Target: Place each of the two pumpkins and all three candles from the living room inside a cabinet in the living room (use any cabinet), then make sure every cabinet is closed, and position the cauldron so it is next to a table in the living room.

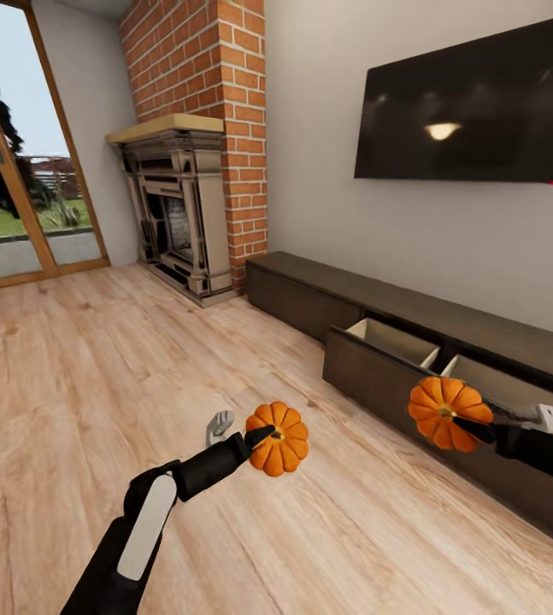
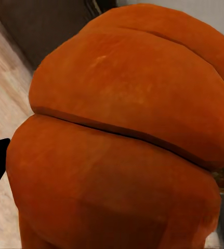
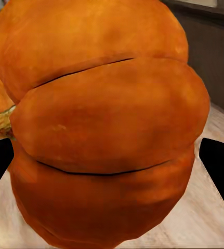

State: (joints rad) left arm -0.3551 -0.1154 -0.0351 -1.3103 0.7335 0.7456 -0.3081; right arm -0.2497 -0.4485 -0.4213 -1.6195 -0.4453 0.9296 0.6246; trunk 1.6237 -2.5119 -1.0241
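Each of my grippers holds a bright-orange ribbed pumpkin. My left gripper [image 1: 267, 440] is shut on one pumpkin [image 1: 278, 438] above the wood floor, left of the cabinet; its orange ribs [image 2: 127, 124] loom close in the left wrist view. My right gripper [image 1: 468, 423] is shut on the other pumpkin [image 1: 447, 412], held in front of the open drawer; it looms large [image 3: 101, 119] in the right wrist view. The long dark-brown cabinet [image 1: 310, 282] runs along the wall under the TV, with one drawer [image 1: 396, 342] pulled out, showing pale wood inside. The candles and the cauldron are out of view.
A brick chimney with a stone fireplace [image 1: 178, 213] stands in the corner beyond the cabinet's far end. A black TV [image 1: 473, 107] hangs on the wall above the cabinet. A glass door [image 1: 11, 196] opens at left. Bare wood floor [image 1: 97, 384] spreads ahead of me.
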